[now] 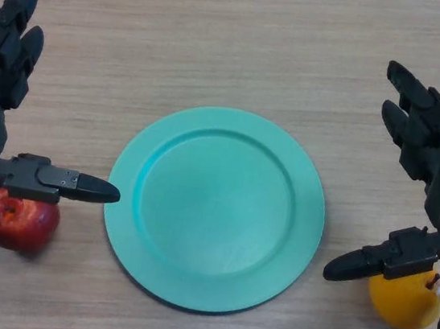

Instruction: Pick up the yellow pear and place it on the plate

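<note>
A yellow pear (405, 301) lies on the wooden table at the lower right, partly hidden under my right hand's thumb. A teal plate (216, 206) sits in the middle, with nothing on it. My right hand (434, 172) hovers over the pear with fingers straight and the thumb stretched toward the plate; it holds nothing. My left hand (0, 79) shows at the left edge, open, its thumb reaching out above a red apple.
A red apple (19, 222) lies at the lower left, just left of the plate and under my left thumb. The wooden table (237, 37) stretches beyond the plate.
</note>
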Robot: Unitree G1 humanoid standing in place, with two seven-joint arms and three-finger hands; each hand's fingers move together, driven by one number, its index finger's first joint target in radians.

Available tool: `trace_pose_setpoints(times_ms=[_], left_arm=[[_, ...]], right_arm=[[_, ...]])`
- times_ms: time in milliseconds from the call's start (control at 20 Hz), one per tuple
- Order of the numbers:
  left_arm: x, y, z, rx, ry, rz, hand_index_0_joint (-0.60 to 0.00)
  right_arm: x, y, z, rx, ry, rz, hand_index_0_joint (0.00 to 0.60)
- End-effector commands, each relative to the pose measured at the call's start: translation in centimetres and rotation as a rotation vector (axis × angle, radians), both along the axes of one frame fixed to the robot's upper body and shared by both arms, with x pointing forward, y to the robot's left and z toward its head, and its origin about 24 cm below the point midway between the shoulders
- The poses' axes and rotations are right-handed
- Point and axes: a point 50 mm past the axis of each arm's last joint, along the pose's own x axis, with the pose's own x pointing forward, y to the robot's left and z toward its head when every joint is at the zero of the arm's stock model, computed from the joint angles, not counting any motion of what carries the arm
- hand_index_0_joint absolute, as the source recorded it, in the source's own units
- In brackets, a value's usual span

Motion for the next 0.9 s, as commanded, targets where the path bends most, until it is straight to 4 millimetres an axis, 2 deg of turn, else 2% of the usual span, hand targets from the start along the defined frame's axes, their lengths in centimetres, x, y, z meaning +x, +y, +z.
trace_pose_setpoints(times_ms=[50, 650, 900], left_arm=[[-1.3, 1.0, 3.7, 0.022, -0.241, 0.021, 0.0], [-1.2, 1.2, 3.6, 0.016, -0.234, 0.026, 0.0], [-1.2, 0.7, 3.4, 0.0, -0.217, -0.006, 0.0]], right_arm=[[-0.6, -0.5, 3.2, 0.003, -0.206, 0.008, 0.0], [-0.9, -0.9, 3.3, -0.015, -0.228, -0.016, 0.0], [-2.7, -1.8, 3.4, -0.005, -0.204, -0.029, 0.0]])
